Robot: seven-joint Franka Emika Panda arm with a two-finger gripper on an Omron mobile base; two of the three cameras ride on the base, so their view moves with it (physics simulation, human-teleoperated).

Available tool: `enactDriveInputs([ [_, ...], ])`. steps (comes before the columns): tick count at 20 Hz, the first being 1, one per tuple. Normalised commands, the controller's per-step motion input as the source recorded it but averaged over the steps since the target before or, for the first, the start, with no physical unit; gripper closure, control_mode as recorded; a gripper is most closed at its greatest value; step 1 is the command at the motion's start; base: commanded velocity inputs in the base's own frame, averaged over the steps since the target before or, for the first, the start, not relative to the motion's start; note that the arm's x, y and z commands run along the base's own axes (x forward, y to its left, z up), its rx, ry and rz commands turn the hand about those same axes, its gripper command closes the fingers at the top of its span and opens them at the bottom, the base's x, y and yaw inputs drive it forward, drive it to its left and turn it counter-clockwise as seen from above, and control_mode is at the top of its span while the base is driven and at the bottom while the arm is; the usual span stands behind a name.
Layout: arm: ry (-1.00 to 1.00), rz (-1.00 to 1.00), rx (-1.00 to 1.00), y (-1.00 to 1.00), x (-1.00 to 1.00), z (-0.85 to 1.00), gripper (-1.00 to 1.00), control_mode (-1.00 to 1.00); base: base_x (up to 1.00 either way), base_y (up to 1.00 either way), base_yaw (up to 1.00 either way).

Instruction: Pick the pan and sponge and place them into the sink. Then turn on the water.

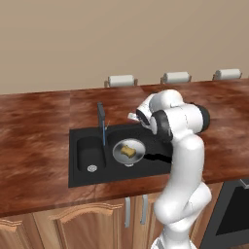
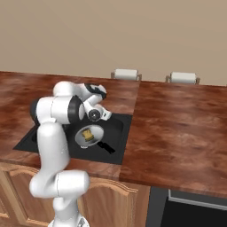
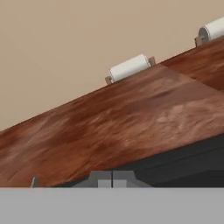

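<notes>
The black double-basin sink [image 1: 82, 177] [image 2: 119, 133] is set into the wooden counter. The silver pan [image 1: 137, 154] [image 2: 82, 138] lies in the larger basin, its black handle pointing toward the right of the sink. The yellow sponge [image 1: 128, 151] [image 2: 88, 134] rests inside the pan. A thin blue stream of water [image 1: 104, 137] runs down from the dark faucet [image 1: 101, 115] between the two basins. My gripper [image 1: 131, 116] [image 2: 108, 116] [image 3: 112, 180] hovers above the back of the larger basin, right of the faucet. Its fingertips are pressed together, shut on nothing.
Paper towel rolls [image 1: 120, 80] [image 1: 175, 77] [image 2: 126, 73] [image 3: 129, 68] line the back edge of the counter against the wall. The small basin has a silver drain [image 1: 92, 168]. A dark oven front [image 1: 233, 214] [image 2: 195, 213] sits below the counter to the right.
</notes>
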Motion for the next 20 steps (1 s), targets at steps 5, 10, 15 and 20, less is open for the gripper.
enactDriveInputs([
  [5,-0.05,0.00,0.04,-0.16,-0.52,0.62,1.00,-1.00,0.00,0.00,0.00],
  [10,-0.03,0.00,0.06,-0.11,-0.52,0.62,1.00,-1.00,0.00,0.00,0.00],
  [15,0.00,-0.03,0.04,0.10,-0.37,0.56,1.00,-1.00,0.00,0.00,0.00],
  [20,0.17,-0.09,-0.05,0.10,0.12,0.23,1.00,-1.00,0.00,0.00,0.00],
])
